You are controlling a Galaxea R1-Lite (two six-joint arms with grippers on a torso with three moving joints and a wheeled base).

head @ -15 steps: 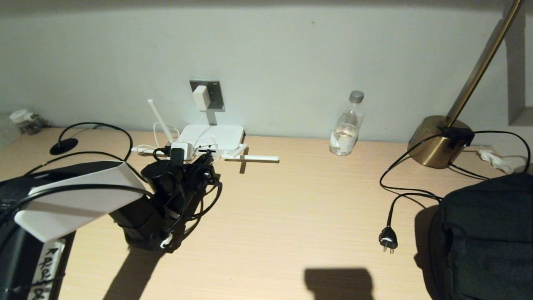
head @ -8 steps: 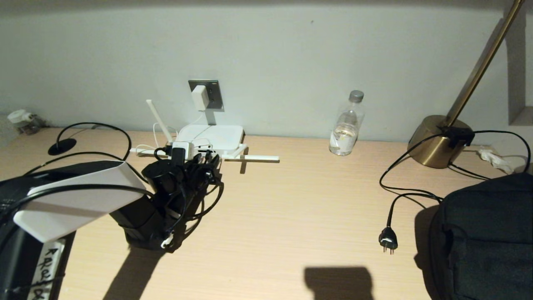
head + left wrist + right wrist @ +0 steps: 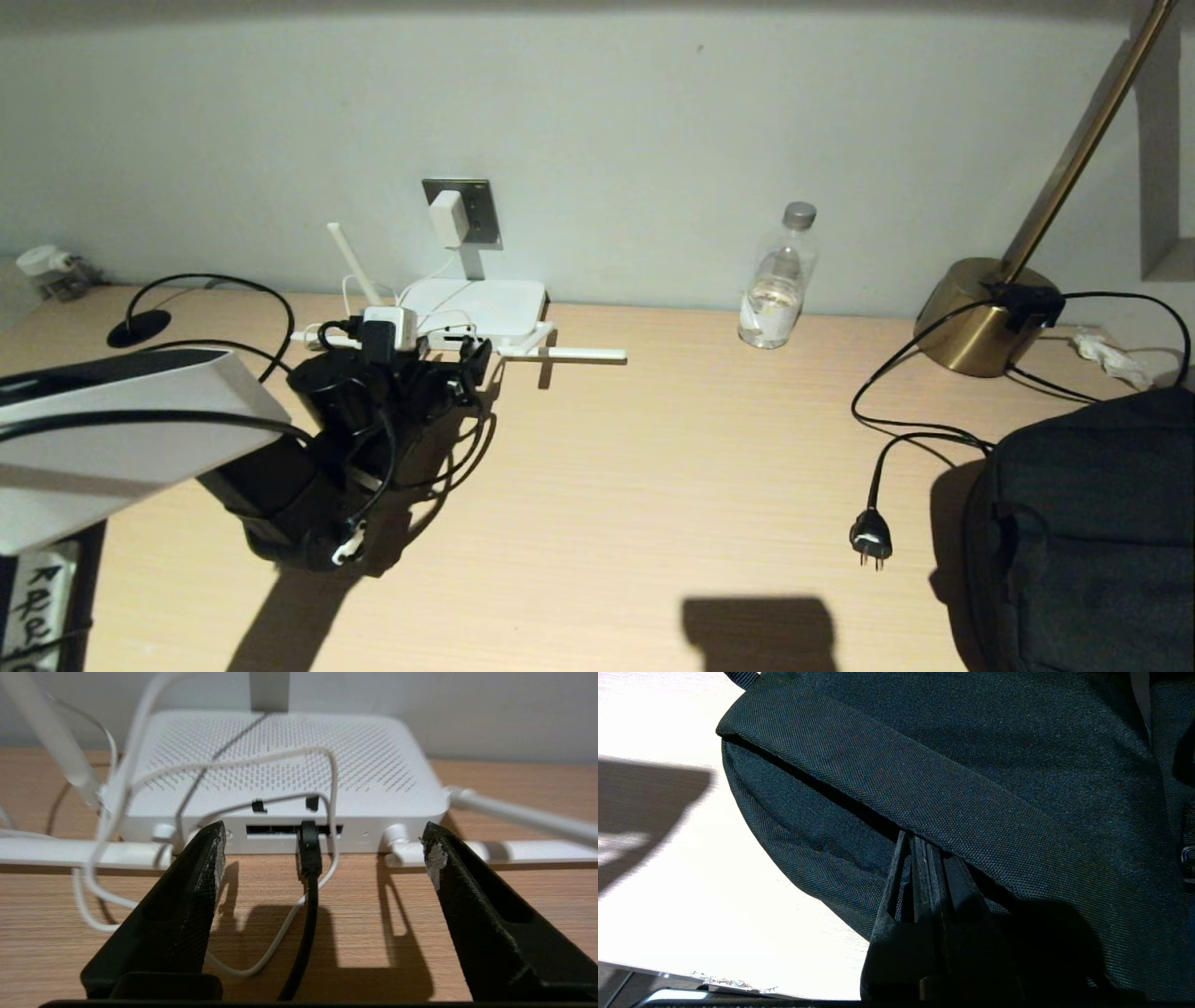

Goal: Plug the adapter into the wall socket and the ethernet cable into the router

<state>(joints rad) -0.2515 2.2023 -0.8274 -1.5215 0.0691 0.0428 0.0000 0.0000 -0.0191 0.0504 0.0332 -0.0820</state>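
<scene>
At the left of the head view the left hand (image 3: 467,359) sits low over the tabletop (image 3: 653,467) just in front of the router (image 3: 481,306); half a second ago its fingers were closer together around the cable end, and now they stand released and wide, with the arm drawn slightly back toward the frame's lower left. In the left wrist view the two black fingers (image 3: 201,868) flank the ethernet cable (image 3: 309,858) without touching it, and its black boot sits pushed into a dark port slot on the router's front edge, staying there on its own. That suggests the cable step is done, though how firmly the clip has latched cannot be seen. Just above the router, centre-left on the wall, the white adapter (image 3: 447,217) sits against the grey wall socket (image 3: 478,211), its thin white cord looping down over the router, so the plug-in step also looks finished. Further right stand a water bottle (image 3: 778,280), a brass lamp base (image 3: 980,317) and a loose black two-pin plug (image 3: 869,539). At the far right the right hand (image 3: 920,858) is clenched empty, parked against a dark fabric bag (image 3: 1092,523).
</scene>
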